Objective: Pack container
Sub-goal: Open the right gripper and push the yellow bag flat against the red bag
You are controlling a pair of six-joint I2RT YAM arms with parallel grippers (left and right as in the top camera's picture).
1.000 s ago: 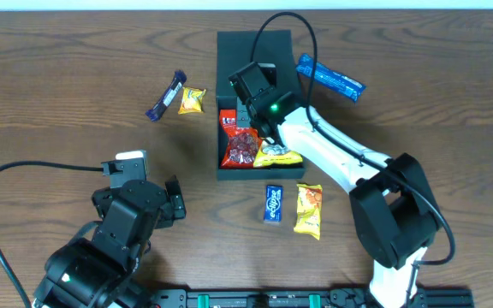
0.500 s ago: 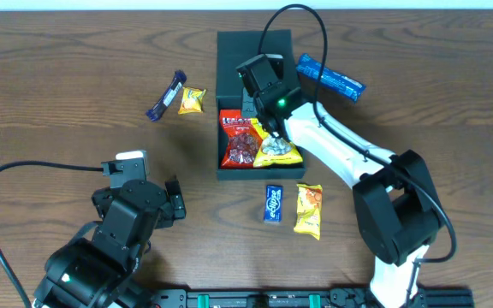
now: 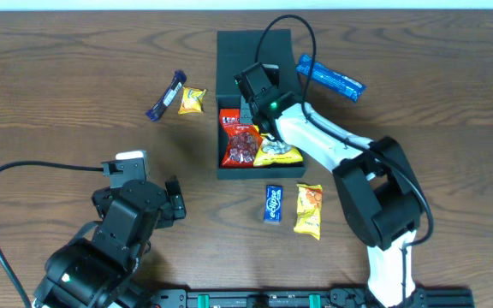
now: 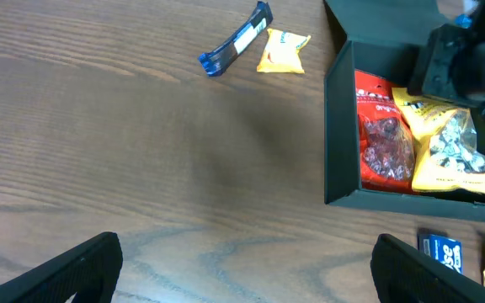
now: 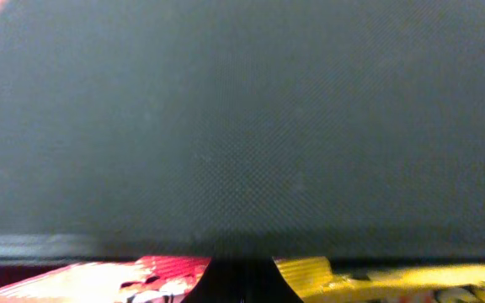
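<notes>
Left wrist shows left jaws spread; right wrist, mostly container [image 5: 242, 126], right jaws unclear.

Right pincer [image 3: 253, 84]: above container [image 3: 229, 56], on tabletop [image 3: 58, 77].
Inside, just before pincer: first packet [image 3: 240, 141], second packet [image 3: 278, 152] to its right.
Right of pincer: long bar [image 3: 330, 77].
Left: slim bar [image 3: 166, 96], small pouch [image 3: 192, 100].
Before container: flat packet [image 3: 273, 204], tall pouch [image 3: 309, 209].

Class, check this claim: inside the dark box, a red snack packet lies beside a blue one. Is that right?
Not quite. The one beside the red snack packet inside the dark box is a yellow packet, not a blue one. The overhead view shows it.
</notes>
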